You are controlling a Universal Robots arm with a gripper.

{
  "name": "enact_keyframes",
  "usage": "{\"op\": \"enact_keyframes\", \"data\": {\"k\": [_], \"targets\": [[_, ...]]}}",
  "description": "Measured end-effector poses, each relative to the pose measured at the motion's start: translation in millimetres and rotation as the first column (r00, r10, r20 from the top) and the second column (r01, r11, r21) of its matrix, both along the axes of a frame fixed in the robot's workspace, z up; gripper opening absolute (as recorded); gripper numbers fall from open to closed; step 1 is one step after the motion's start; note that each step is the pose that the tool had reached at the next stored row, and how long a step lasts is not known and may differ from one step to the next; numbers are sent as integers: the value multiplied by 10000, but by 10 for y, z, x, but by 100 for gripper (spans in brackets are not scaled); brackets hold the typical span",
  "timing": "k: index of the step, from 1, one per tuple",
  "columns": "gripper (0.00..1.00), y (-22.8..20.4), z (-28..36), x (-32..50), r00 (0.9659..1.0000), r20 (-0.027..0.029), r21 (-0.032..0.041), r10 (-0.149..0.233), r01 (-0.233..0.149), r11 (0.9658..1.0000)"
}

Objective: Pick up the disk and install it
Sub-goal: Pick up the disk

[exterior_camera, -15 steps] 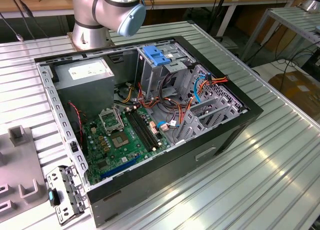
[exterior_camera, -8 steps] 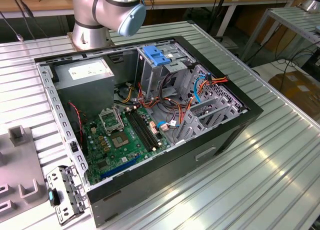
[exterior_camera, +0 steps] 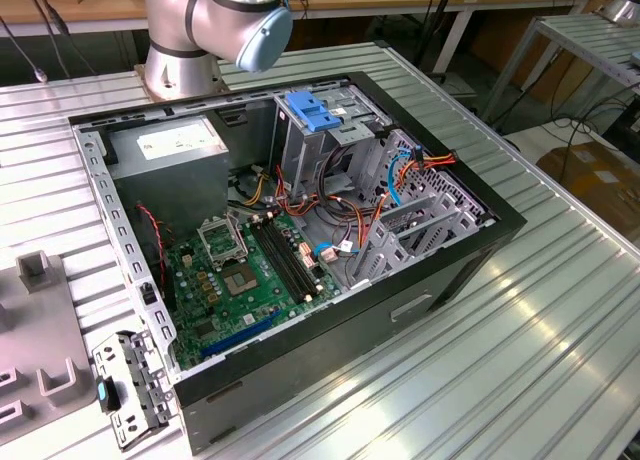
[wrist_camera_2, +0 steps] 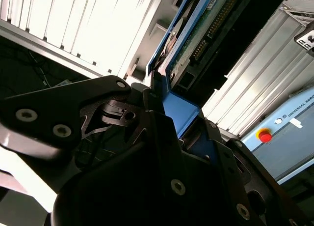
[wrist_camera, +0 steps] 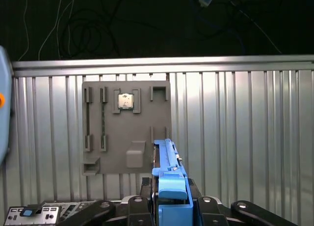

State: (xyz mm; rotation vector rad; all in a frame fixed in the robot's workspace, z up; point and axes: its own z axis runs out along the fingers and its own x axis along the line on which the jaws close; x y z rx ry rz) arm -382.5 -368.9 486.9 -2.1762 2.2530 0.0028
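Grips the disk (wrist_camera: pixel 170 186) by its blue plastic bracket, with the jaws of the gripper (wrist_camera_2: pixel 179 115) clenched on both sides, as seen in both wrist views. Holds it edge-on, off the tabletop (wrist_camera: pixel 235 127), green circuit board (wrist_camera_2: pixel 211 19) bared in the second wrist view. Looks past it, in the first wrist view, onto a grey fixture plate (wrist_camera: pixel 127 137) with a small chip (wrist_camera: pixel 126 101) in one recess. In the exterior view, open on the ribbed tabletop: a computer case (exterior_camera: pixel 330 370) with motherboard (exterior_camera: pixel 245 270) and blue-handled metal cage (exterior_camera: pixel 318 113).
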Motion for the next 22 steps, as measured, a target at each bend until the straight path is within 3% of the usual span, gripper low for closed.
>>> {"op": "enact_keyframes", "data": {"k": [22], "targets": [[37,0,0,328,10000,-1,0,0,0,10000]]}}
